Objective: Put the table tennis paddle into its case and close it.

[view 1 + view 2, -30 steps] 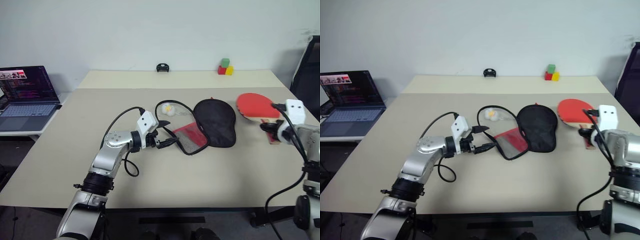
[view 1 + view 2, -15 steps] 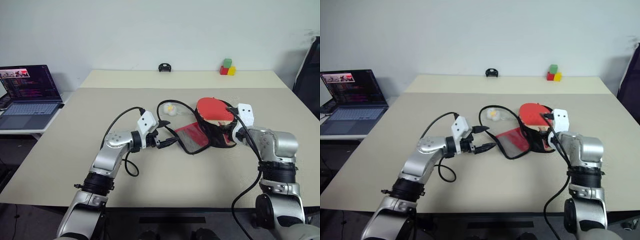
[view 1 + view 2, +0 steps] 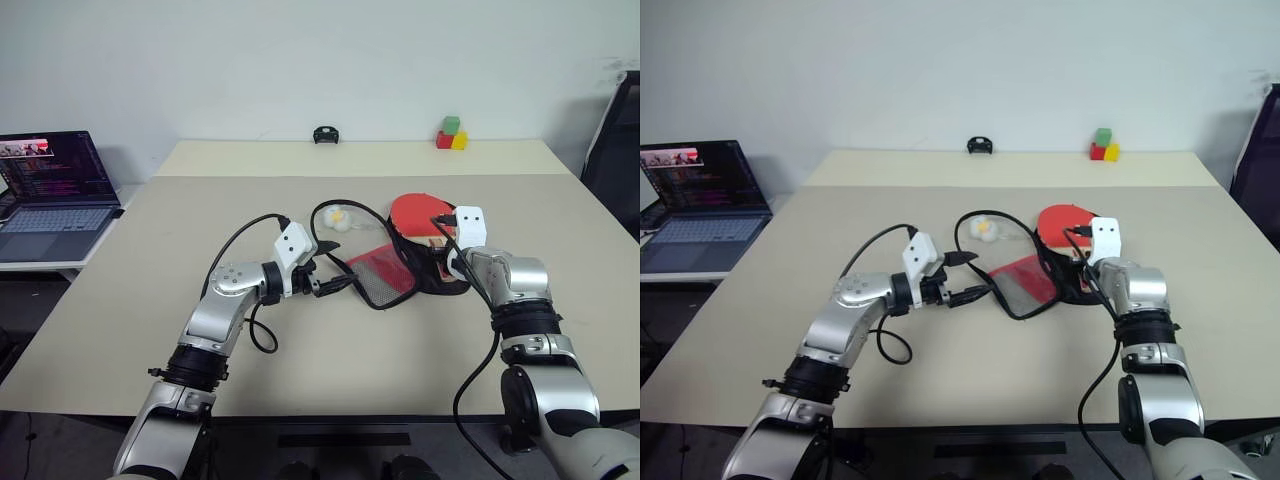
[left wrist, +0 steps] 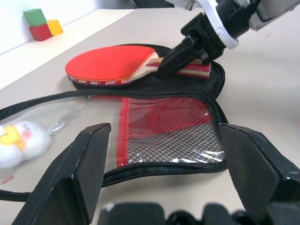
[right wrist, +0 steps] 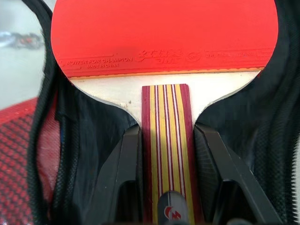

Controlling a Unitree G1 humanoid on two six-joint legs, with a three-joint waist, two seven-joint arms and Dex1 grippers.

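We hold the table tennis paddle (image 5: 164, 70) by its striped wooden handle in our right gripper (image 5: 166, 154) — one black finger presses each side of the handle, and the red face points straight out ahead of the fingers. The paddle lies over the black lining of the open case (image 3: 432, 262), its round head reaching towards the far, rounded end of that half and its handle running back towards the narrow end nearest us. So the paddle's long axis and the case's long axis look close to lined up, which is what the next move depends on. Whether the paddle already rests on the lining or sits just above it, we cannot tell.

The other half of the case, the red flap (image 4: 164, 124) with the mesh pocket, lies folded out flat beside the lining, on the side of our left gripper (image 3: 333, 279). That gripper has its fingers wide apart and holds nothing; it sits just at the flap's outer zipper edge, so it is the nearer one for folding the flap over. In our judgement the zipper edge around the paddle head leaves little margin — the head needs to seat fully inside it before the flap comes across. A small white plush toy (image 3: 340, 218) lies near the flap's far side, and the beige table (image 3: 150, 270) is open elsewhere.
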